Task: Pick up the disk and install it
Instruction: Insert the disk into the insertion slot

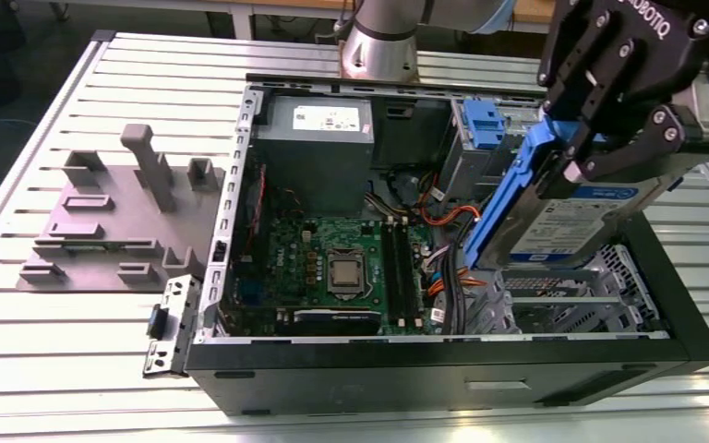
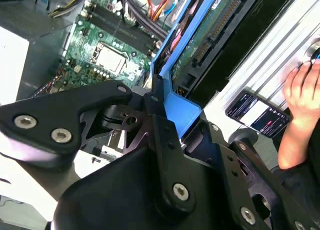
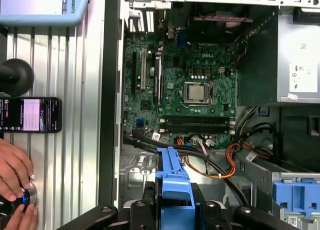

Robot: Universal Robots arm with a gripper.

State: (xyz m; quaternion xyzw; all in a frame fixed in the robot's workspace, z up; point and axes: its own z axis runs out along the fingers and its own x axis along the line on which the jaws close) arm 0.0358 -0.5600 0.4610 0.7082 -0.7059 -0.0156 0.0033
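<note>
The flat silver-grey disk with blue rails [image 1: 580, 220] is gripped at its top end by the black tool [image 1: 580, 148], slanting down toward the grey metal cage [image 1: 570, 297] below.

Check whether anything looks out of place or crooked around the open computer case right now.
The disk hangs steeply tilted over the drive cage, held by the gripper, not seated. A hand and phone rest on the table beside the case.
</note>
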